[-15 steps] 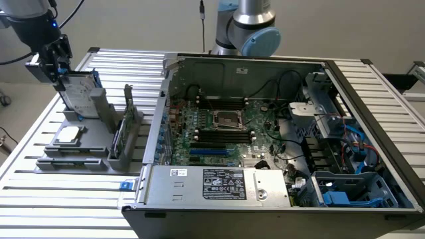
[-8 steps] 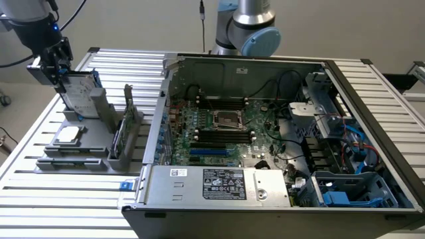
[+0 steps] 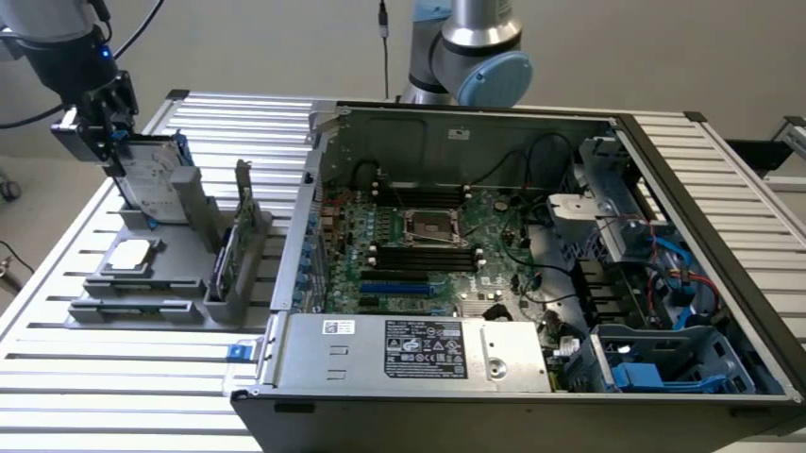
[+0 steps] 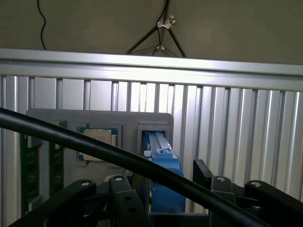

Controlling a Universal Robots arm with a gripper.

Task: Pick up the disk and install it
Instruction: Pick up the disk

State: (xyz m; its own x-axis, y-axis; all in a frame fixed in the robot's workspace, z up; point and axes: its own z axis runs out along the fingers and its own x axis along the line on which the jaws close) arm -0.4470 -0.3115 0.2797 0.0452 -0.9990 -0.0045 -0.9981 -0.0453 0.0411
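At the worktop's [image 3: 75, 377] far corner on the exterior view's left, the gripper [image 3: 104, 142] hangs from the arm over the far end of a grey holder [image 3: 189, 247]. Its jaws are spread wide. In the wrist view the black fingers [image 4: 120, 198] stand on either side of the disk [image 3: 158, 181] with a gap showing between them and its blue carrier frame, so nothing is grasped. A black cable [image 4: 57, 136] slants across that view in front of the frame.

The disk stands on edge, leaning slightly, in the slot at the holder's far end. Its label face is turned towards the exterior camera. The gripper is level with its upper edge.

Nearer on the same holder a square processor chip [image 3: 132, 255] lies flat in a shallow recess. Just to the right of the chip, an upright green circuit card [image 3: 228, 262] sits in a narrow slot along the holder's right side.

Right of the holder and close beside it, an open computer case [image 3: 705, 179] takes up the middle and right of the worktop. Inside it lies the green motherboard [image 3: 377, 260] with a processor socket [image 3: 432, 226] near its centre. A silver power supply [image 3: 403, 347] runs along the case's near wall. A blue drive carrier [image 3: 636, 374] sits in the bay at the case's near right corner.

Behind the case, at the worktop's far edge, rises a blue-capped arm joint [image 3: 494, 77].
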